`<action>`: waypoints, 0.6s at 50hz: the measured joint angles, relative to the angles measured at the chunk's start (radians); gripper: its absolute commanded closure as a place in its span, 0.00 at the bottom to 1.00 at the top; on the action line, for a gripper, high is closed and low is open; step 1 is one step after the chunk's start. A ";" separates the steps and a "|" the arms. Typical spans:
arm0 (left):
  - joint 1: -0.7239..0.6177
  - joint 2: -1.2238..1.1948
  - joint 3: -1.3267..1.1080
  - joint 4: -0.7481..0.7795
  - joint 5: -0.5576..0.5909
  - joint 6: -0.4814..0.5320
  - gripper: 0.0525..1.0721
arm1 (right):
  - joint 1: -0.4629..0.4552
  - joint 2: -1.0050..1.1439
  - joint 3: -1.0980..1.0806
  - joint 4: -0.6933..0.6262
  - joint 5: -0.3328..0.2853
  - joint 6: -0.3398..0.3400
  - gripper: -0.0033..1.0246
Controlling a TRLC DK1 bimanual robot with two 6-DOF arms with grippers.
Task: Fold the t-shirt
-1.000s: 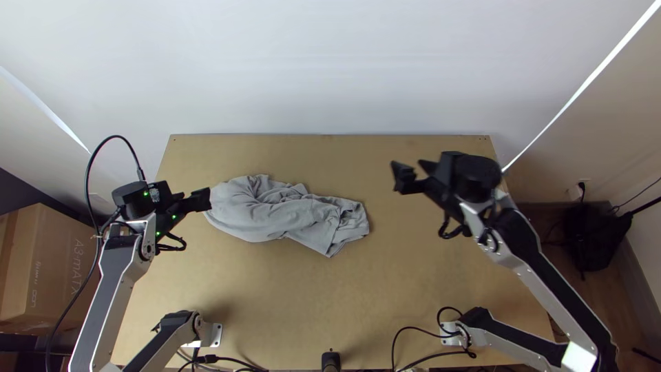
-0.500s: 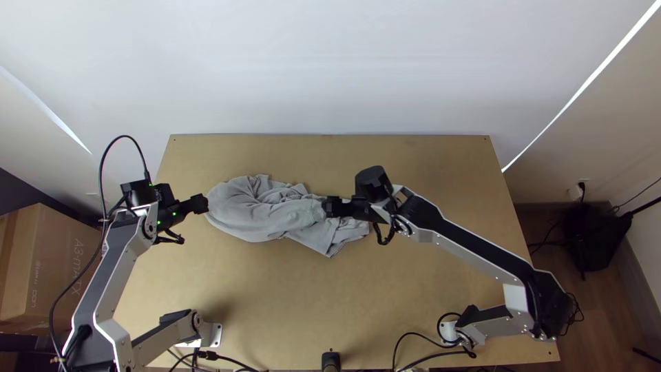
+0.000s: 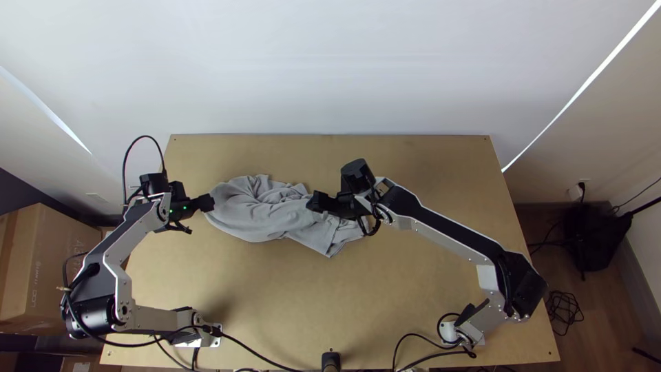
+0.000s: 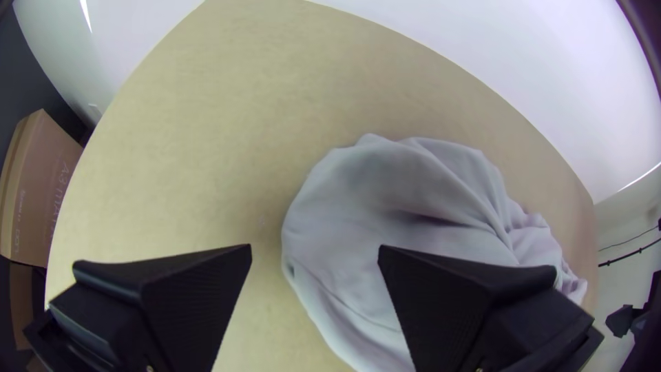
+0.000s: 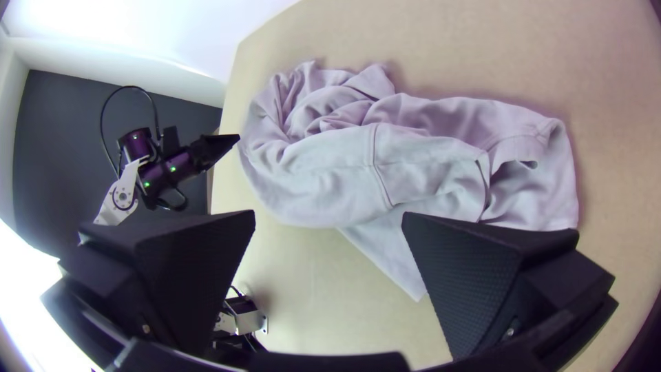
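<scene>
White wall [image 3: 330, 69], far side, at twelve o'clock as I read the top view. Tabletop [image 3: 379, 296], light wood, one, centre of my dial. Cardboard box [image 3: 55, 269], one, off the table at nine. Coil of black cable [image 3: 564, 313], one, on the floor between three and four.

T-shirt [image 3: 268, 213], grey, one: lies bunched in a long, loose heap, from about ten o'clock to just past twelve. Creases run deep at its twelve o'clock side; one flat corner of cloth points toward six. My right wrist view adds a stitched seam across the cloth and a small fold standing up near one end.

Left gripper [image 3: 209, 202], one, near ten o'clock, by the shirt's nine o'clock end. I see its two black fingers [image 4: 186, 303] spread wide, with nothing pinched between them. Whether it touches the cloth I cannot tell.

Right gripper [image 3: 312, 200], one, between eleven and twelve, over the heap. Fingers [image 5: 475, 289] well parted, shirt in sight beyond the gap, none of it clasped. Its arm comes in from its base between four and five.
</scene>
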 measured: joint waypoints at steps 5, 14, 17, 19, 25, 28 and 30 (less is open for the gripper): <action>0.000 0.035 0.002 0.034 -0.005 0.000 0.69 | 0.000 0.006 0.000 -0.001 0.000 0.001 0.10; -0.018 0.057 0.002 0.051 -0.022 -0.001 0.72 | 0.000 0.027 0.002 -0.034 -0.006 0.008 0.10; -0.032 0.065 0.002 0.051 -0.022 0.000 0.73 | 0.000 0.049 0.007 -0.051 -0.008 0.009 0.10; -0.042 0.072 0.002 0.051 -0.022 0.000 0.78 | 0.000 0.066 0.009 -0.053 -0.010 0.009 0.10; -0.055 0.077 -0.003 0.058 -0.022 0.000 0.98 | -0.004 0.128 0.029 -0.058 -0.011 0.008 0.10; -0.056 0.077 -0.007 0.068 -0.022 0.000 0.98 | -0.009 0.156 0.045 -0.060 -0.011 0.008 0.10; -0.056 0.077 -0.011 0.070 -0.022 0.000 0.98 | -0.014 0.172 0.056 -0.060 -0.011 0.008 0.10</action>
